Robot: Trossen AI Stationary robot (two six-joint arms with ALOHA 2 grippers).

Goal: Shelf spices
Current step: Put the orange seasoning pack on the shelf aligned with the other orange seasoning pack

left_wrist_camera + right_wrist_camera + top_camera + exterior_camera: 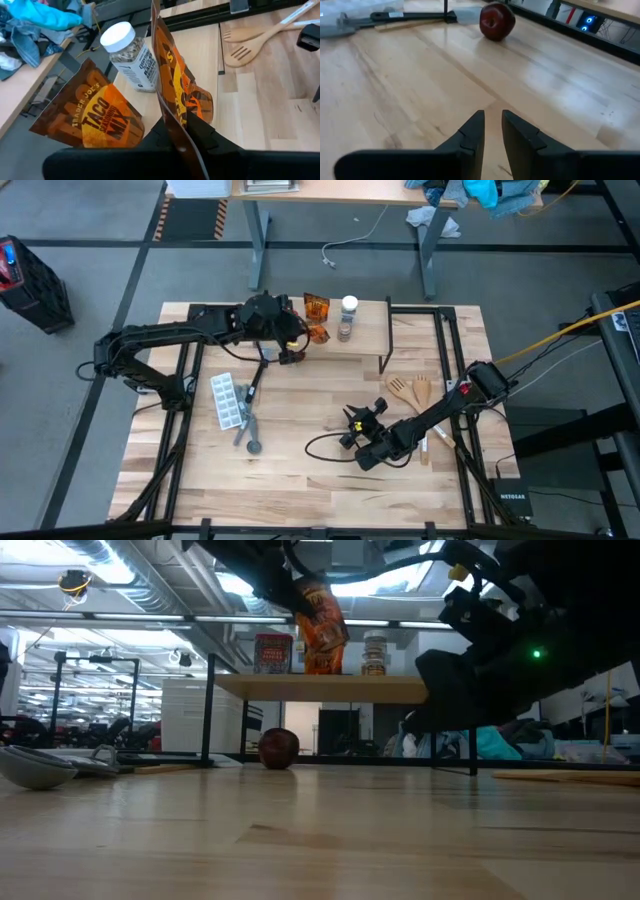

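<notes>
Spices mostly shelved, one packet in the air

Spices are gathering on the shelf (400, 330), the small light-wood board on black legs at the far side of the table (300, 480). A white-capped jar (348, 317) stands upright there, holding pale seeds and wearing a label of small print. Beside it stands an orange taco seasoning packet (95, 117), a flat foil pouch printed in brown and orange. The low view also shows a red-topped box (272, 653) on the board, left of the packets.

A second orange packet (172, 95) is not yet set down. The left gripper (177, 142) has its fingers pressed together on the pouch's edge, holding it edge-on over the shelf, right next to the first packet and the jar. The pouch is thin and creased, so I judge it may flop or tip unless it leans on a neighbour.

The right gripper (491, 132) hangs low over bare table near the front, well apart from the shelf. Its fingers stand a narrow gap apart with nothing between them.

By my reckoning the job is well on: three items are up and a fourth is about to land. I see no other spice loose on the table. What lies there is an apple (497, 21), wooden spatulas (410, 390) and a pale grey ice tray (226, 401)
</notes>
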